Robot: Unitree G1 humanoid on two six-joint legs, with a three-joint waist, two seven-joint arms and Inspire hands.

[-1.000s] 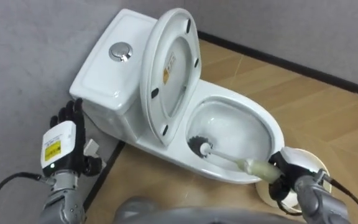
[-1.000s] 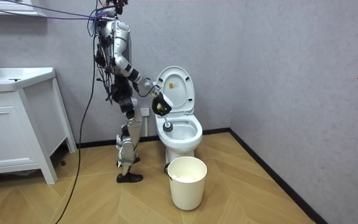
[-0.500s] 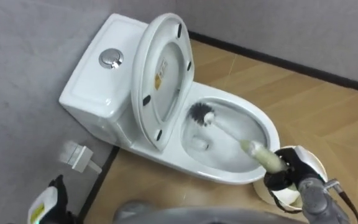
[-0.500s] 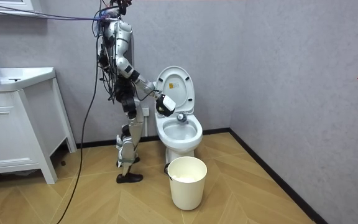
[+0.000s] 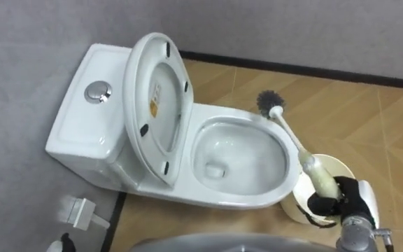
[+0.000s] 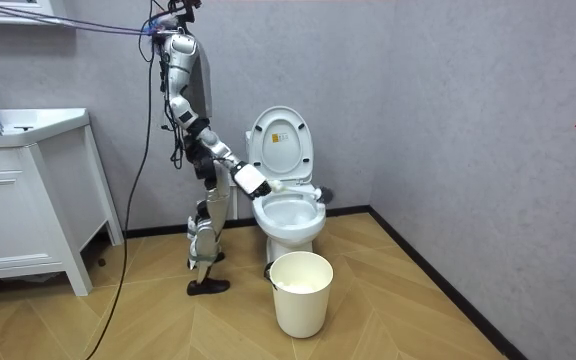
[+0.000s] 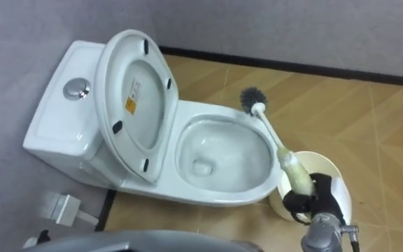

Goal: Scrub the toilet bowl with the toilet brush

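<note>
The white toilet [image 5: 238, 114] stands against the grey wall with its lid and seat [image 5: 156, 98] raised. My right hand [image 5: 343, 204] is at the lower right, shut on the cream grip of the toilet brush [image 5: 294, 138]. The white shaft slants up and away from the hand. Its dark bristle head [image 5: 270, 103] is raised out of the bowl, past the far rim and over the wooden floor. In the room view I stand at the toilet's left side, with the brush [image 6: 298, 186] reaching across the bowl. A dark tip of my left hand [image 5: 65, 242] shows at the bottom left edge.
A white bucket [image 5: 327, 165] stands on the floor under my right hand, in front of the toilet [image 6: 300, 290]. A white fitting [image 5: 78, 211] sits low beside the tank. A white vanity cabinet [image 6: 28, 205] stands at the room view's left.
The brush head has come up out of the bowl and swung over its far rim. My left hand has dropped to the frame's bottom edge. The eye view has shifted.
</note>
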